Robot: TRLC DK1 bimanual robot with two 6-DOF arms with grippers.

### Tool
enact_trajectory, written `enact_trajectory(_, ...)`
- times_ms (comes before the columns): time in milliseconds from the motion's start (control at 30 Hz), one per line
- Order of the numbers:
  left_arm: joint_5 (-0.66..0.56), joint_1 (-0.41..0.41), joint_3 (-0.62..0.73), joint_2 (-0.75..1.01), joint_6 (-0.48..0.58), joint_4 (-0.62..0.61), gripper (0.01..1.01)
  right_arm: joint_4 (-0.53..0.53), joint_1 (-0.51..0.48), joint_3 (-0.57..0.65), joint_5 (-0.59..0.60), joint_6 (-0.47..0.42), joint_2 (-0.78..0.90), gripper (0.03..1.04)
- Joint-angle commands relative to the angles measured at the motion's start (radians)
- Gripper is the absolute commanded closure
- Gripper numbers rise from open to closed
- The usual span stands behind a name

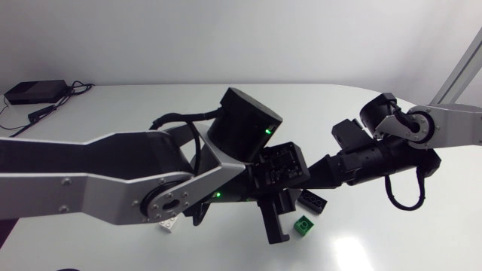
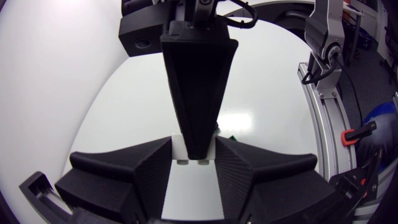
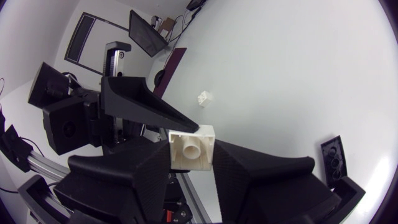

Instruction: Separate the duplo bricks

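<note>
White duplo brick (image 3: 191,148), hollow underside showing: sitting between the fingers of the right gripper (image 3: 191,163), which are pressing on its two sides. Left gripper (image 2: 193,149) is gripping the white piece from the opposite end, its fingers touching both flanks. Whether this is one brick or two joined cannot be told. Black brick (image 1: 311,202) and green brick (image 1: 303,225) are lying close together on the table (image 1: 135,113) near the grippers. Second white brick (image 1: 169,225) is lying well apart, beside the left arm (image 1: 113,181).

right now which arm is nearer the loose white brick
Left. The elbow of the left arm is beside the loose white brick; the right arm ends mid-table, well clear.
</note>
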Motion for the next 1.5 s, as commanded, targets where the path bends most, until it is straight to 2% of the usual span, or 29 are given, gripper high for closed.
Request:
enact_trajectory(0,0.014,-0.011,0.008,0.018,0.019,-0.045,0.738,0.004,0.002,-0.017,-0.017,-0.015,-0.019,0.55)
enact_trajectory(100,0.006,-0.005,-0.009,0.0,0.039,-0.06,0.739,0.002,0.002,-0.012,-0.017,-0.015,-0.017,0.13)
enact_trajectory(133,0.003,-0.003,-0.015,-0.005,0.047,-0.066,0.739,0.004,0.002,-0.012,-0.017,-0.015,-0.019,0.07)
enact_trajectory(267,-0.022,0.014,-0.041,-0.029,0.101,-0.103,0.739,0.002,-0.015,-0.009,-0.015,-0.018,-0.027,0.07)
enact_trajectory(333,-0.06,0.027,-0.056,-0.048,0.165,-0.132,0.739,0.002,-0.035,-0.009,-0.006,-0.018,-0.033,0.07)
enact_trajectory(467,-0.164,0.1,-0.088,-0.1,0.366,-0.215,0.738,-0.007,-0.095,-0.021,0.009,-0.052,-0.048,0.07)
enact_trajectory(700,-0.359,0.227,-0.128,-0.127,0.69,-0.35,0.738,-0.117,-0.184,-0.043,0.012,-0.211,-0.045,0.07)
enact_trajectory(800,-0.437,0.253,-0.117,-0.071,0.762,-0.419,0.736,-0.129,-0.191,-0.058,0.017,-0.238,-0.05,0.07)
enact_trajectory(967,-0.531,0.258,-0.104,0.055,0.814,-0.451,0.738,-0.177,-0.213,-0.069,0.017,-0.296,-0.059,0.07)
enact_trajectory(1267,-0.62,0.248,-0.098,0.235,0.82,-0.456,0.738,-0.277,-0.283,-0.067,0.017,-0.422,-0.062,0.07)
enact_trajectory(1467,-0.637,0.242,-0.087,0.287,0.805,-0.453,0.738,-0.266,-0.286,-0.072,0.051,-0.431,-0.062,0.07)
